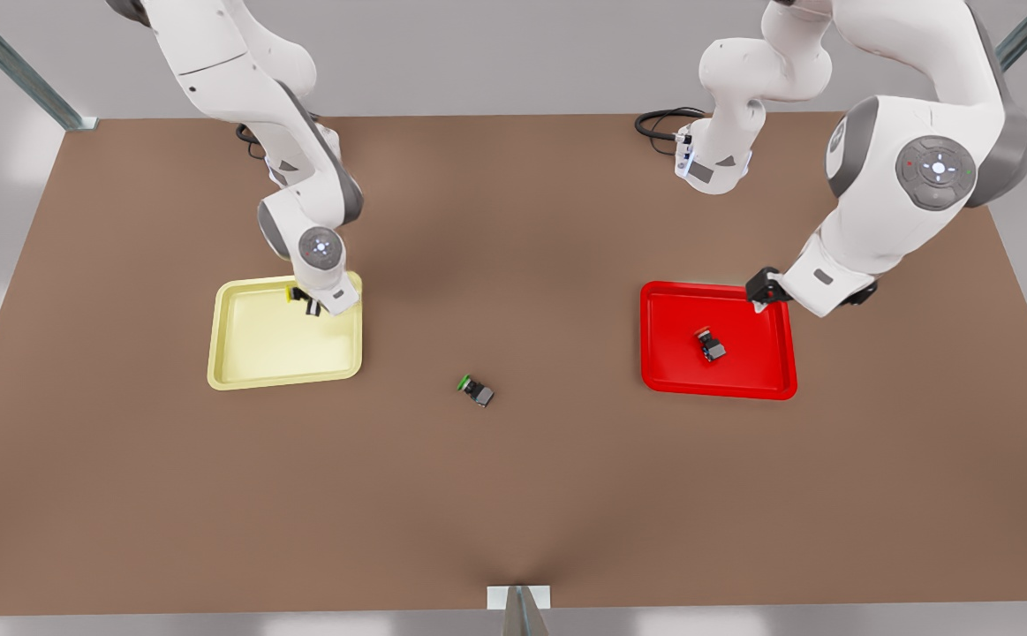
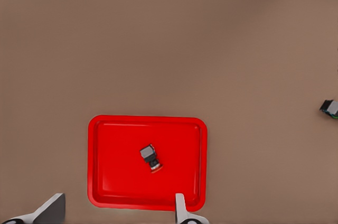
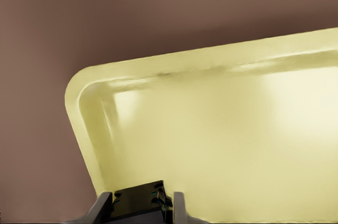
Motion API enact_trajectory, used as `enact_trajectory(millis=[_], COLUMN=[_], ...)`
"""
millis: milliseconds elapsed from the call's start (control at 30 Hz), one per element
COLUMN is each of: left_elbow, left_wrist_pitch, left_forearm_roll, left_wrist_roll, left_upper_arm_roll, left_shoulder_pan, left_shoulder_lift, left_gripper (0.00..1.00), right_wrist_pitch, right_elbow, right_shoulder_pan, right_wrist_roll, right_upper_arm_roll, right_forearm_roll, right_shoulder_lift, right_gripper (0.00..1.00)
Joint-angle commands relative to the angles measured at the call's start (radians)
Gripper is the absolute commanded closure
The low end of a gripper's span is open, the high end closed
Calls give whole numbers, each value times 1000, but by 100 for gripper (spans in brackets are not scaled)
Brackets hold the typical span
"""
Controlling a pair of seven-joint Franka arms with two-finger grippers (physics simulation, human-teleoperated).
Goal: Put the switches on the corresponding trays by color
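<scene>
My right gripper (image 1: 308, 305) hangs over the back right corner of the pale yellow tray (image 1: 275, 349), shut on the yellow switch (image 1: 292, 293). In the right wrist view the switch's dark body (image 3: 140, 203) sits between the fingers above the yellow tray (image 3: 211, 145). The red switch (image 1: 711, 344) lies on its side inside the red tray (image 1: 672, 353). My left gripper (image 1: 765, 290) is open above that tray's back right corner. In the left wrist view its fingers (image 2: 179, 208) spread wide over the red tray (image 2: 116, 176) and red switch (image 2: 150, 157). The green switch (image 1: 478, 389) lies on the table between the trays.
The brown table (image 1: 513, 495) carries a small metal bracket (image 1: 518, 597) at its front edge. Black cables (image 1: 663, 119) coil near the arm bases at the back. The green switch (image 2: 330, 108) lies at the edge of the left wrist view.
</scene>
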Motion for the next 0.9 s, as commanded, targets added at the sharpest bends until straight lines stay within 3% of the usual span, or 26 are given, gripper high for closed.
enact_trajectory(millis=[0,67,133,267,400,500,600,633,733,867], left_elbow=[0,0,0,0,3,6,6,6,6,6], left_wrist_pitch=[1,4,15,15,13,10,7,8,8,8], left_forearm_roll=[0,-11,-11,-11,-9,-5,0,1,3,3], left_wrist_roll=[0,-8,-21,-21,-21,-21,-20,-20,-20,-21], left_upper_arm_roll=[0,0,0,0,0,0,0,0,0,0], left_shoulder_pan=[2,1,1,-2,-4,-5,-5,-5,-5,-5], left_shoulder_lift=[5,11,19,18,8,4,-5,-5,-4,-4], left_gripper=[0,0,0,0,0,0,0,0,0,0], right_wrist_pitch=[21,132,161,135,-115,-328,-537,-546,-548,-551], right_elbow=[-15,-82,-98,-50,290,548,802,868,941,939], right_shoulder_pan=[8,-7,-9,-15,37,66,43,-13,-37,-64], right_wrist_roll=[-13,-90,-90,-153,-122,209,754,869,896,898], right_upper_arm_roll=[-22,-101,-101,-103,-95,-97,-104,-120,-328,-328], right_forearm_roll=[0,0,0,0,18,102,110,110,241,241], right_shoulder_lift=[0,12,17,-17,-34,-51,-52,-64,-49,-37], right_gripper=[39,28,0,0,0,0,0,0,0,0])
